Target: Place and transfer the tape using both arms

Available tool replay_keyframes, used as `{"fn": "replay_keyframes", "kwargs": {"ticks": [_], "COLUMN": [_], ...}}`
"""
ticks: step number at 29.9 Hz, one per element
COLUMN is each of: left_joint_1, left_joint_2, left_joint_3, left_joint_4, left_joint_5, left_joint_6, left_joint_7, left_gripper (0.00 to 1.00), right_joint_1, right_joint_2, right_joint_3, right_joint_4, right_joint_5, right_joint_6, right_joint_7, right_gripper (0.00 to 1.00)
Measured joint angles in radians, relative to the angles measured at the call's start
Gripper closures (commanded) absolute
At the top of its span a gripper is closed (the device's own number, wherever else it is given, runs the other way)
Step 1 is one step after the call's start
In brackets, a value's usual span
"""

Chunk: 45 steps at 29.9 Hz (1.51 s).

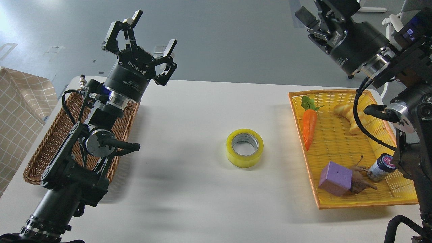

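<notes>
The tape (244,147), a yellow roll with a grey core, lies flat on the white table (189,195) a little right of centre, with nothing touching it. My left gripper (154,30) is open and empty. It is raised and pointing up above the table's far left edge, far from the tape. My right gripper (320,11) is raised high at the top right, beyond the table's back edge. Its fingers stand apart with nothing between them, and one is partly cut off by the frame's top edge.
A brown wicker basket (37,158) sits at the left under my left arm. A yellow tray (337,148) at the right holds a toy carrot (308,123), a bread piece (351,116), a purple block (335,178) and a small jar (381,167).
</notes>
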Motion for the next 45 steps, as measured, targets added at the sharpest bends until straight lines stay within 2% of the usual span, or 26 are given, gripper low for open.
{"fn": "replay_keyframes", "kwargs": {"ticks": [5,8,17,21,25,29,36,41,45], "left_joint_1": [0.0,0.003,0.017,0.017,0.004,0.002,0.01,0.002,-0.011], "left_joint_2": [0.0,-0.001,-0.062,-0.076,-0.066,-0.045,-0.045,-0.04,-0.047], "left_joint_3": [0.002,0.002,0.0,0.001,0.031,0.094,0.175,0.224,0.264], "left_joint_4": [0.0,0.0,-0.021,-0.021,-0.013,-0.015,-0.035,-0.053,-0.053], "left_joint_5": [0.003,0.01,0.013,0.012,0.038,0.112,0.437,0.539,0.657], "left_joint_6": [-0.023,-0.051,-0.088,-0.086,-0.018,0.016,0.073,0.13,0.216], "left_joint_7": [0.0,-0.005,-0.014,-0.013,-0.002,0.002,0.0,-0.007,-0.013], "left_gripper": [0.02,0.02,0.02,0.02,0.02,0.02,0.02,0.02,0.02], "right_joint_1": [-0.08,-0.125,-0.272,-0.291,-0.293,-0.297,-0.306,-0.315,-0.32], "right_joint_2": [-0.061,-0.064,0.093,0.121,0.124,0.124,0.117,0.115,0.115], "right_joint_3": [0.078,0.133,0.272,0.28,0.277,0.276,0.274,0.274,0.276], "right_joint_4": [0.025,0.033,0.118,0.131,0.129,0.121,0.114,0.109,0.109], "right_joint_5": [0.264,0.346,0.368,0.368,0.366,0.364,0.363,0.363,0.363], "right_joint_6": [0.0,0.0,0.0,0.0,0.0,0.0,0.0,0.0,0.0], "right_joint_7": [0.018,0.021,0.023,0.022,0.02,0.019,0.015,0.013,0.013], "right_gripper": [0.0,0.0,0.0,0.0,0.0,0.0,0.0,0.0,0.0]}}
